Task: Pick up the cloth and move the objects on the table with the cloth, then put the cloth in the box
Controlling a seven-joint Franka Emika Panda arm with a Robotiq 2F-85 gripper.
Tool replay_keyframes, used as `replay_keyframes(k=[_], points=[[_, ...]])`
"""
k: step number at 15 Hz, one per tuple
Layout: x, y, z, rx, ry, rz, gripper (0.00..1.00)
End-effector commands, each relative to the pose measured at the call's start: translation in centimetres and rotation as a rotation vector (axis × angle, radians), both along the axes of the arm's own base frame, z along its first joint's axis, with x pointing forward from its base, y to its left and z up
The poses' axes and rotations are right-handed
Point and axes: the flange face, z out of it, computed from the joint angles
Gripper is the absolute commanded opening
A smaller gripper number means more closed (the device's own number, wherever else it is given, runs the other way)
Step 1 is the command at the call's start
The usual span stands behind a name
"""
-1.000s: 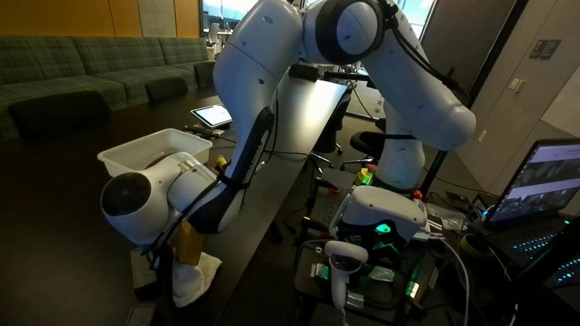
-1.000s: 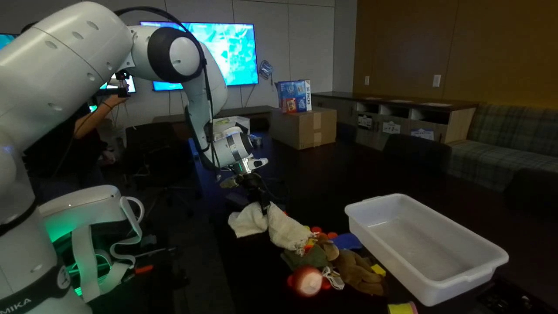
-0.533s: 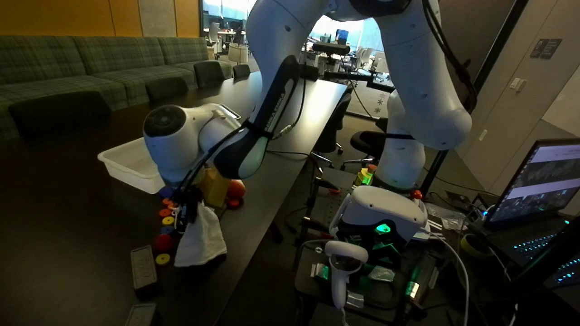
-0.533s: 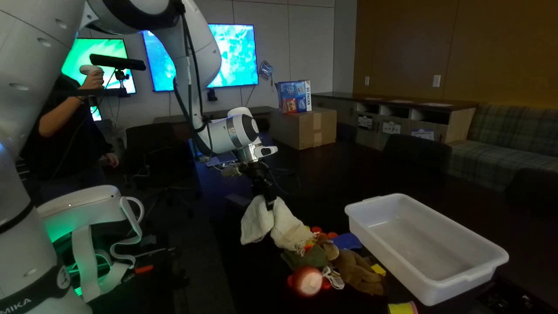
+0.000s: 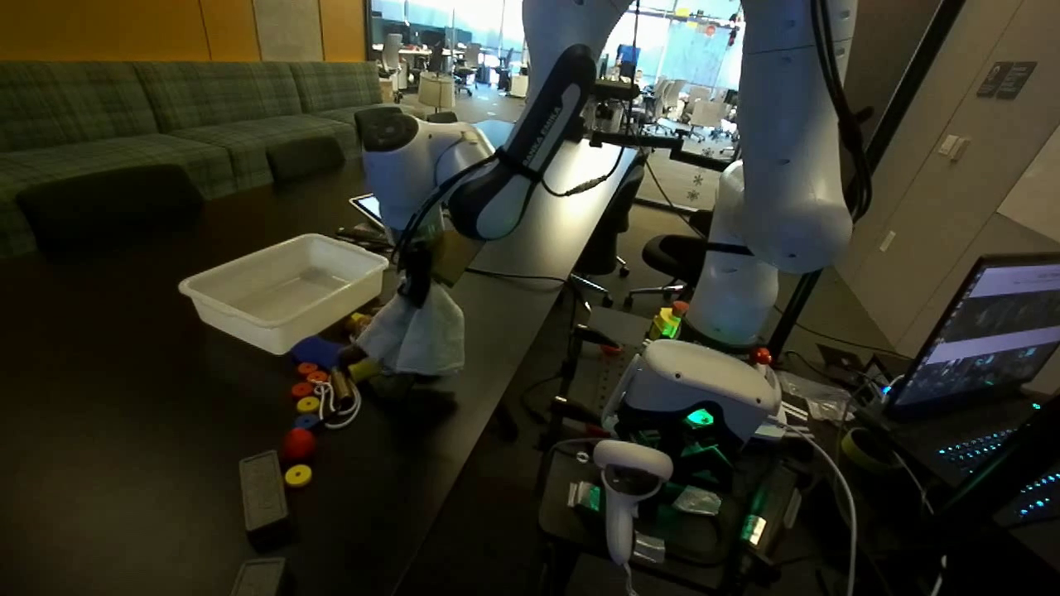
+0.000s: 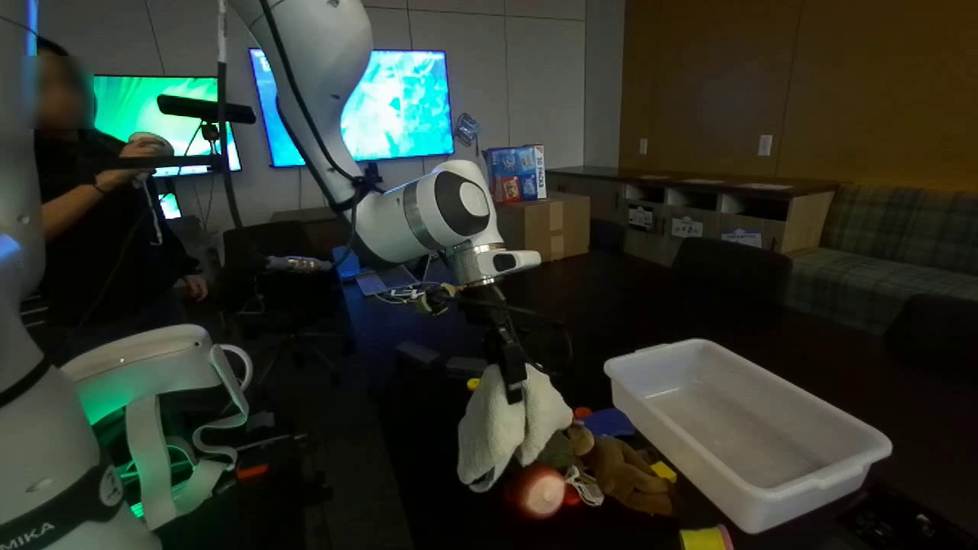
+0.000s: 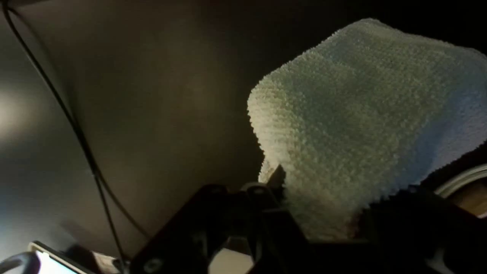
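The white cloth point(image 5: 418, 335) hangs in folds from my gripper point(image 5: 416, 290), which is shut on it; in an exterior view the dark fingers reach down over the cloth point(image 6: 493, 431). Its underside seems just above or touching the pile; I cannot tell which. In the wrist view the cloth point(image 7: 354, 110) fills the right half and hides the fingertips. The objects lie on the dark table point(image 5: 124, 463): a red ball point(image 5: 299, 444), a yellow ring point(image 5: 298, 475), a blue piece point(image 6: 609, 422), a brown plush toy point(image 6: 630, 473) and others. Beside them stands the box point(image 5: 248, 325), a white bin with nothing in it.
Two dark grey blocks, one of them this block point(image 5: 263, 497), lie near the table's edge. A yellow spool point(image 6: 704, 539) sits close to the bin. A tablet point(image 5: 367, 207) lies behind it. A black cable point(image 7: 87, 152) crosses the table. Farther back stands a cardboard box point(image 6: 558, 221).
My gripper has carried the cloth along the table toward the bin side and the pile of objects. Several small objects, hidden before behind the arm, now show in an exterior view.
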Motion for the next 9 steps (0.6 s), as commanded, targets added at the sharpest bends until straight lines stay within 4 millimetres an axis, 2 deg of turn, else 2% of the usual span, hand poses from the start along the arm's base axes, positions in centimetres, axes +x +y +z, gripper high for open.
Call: replay_keyframes(k=[1,4,9], points=[[0.3,-6.9,0.7,-0.076,-0.080,-0.159,0.16],[2.5,-12.4,-1.0,-0.180,-0.145,-0.237,0.16],[6.7,-17.5,-6.1,-0.285,-0.203,-0.312,0.16]])
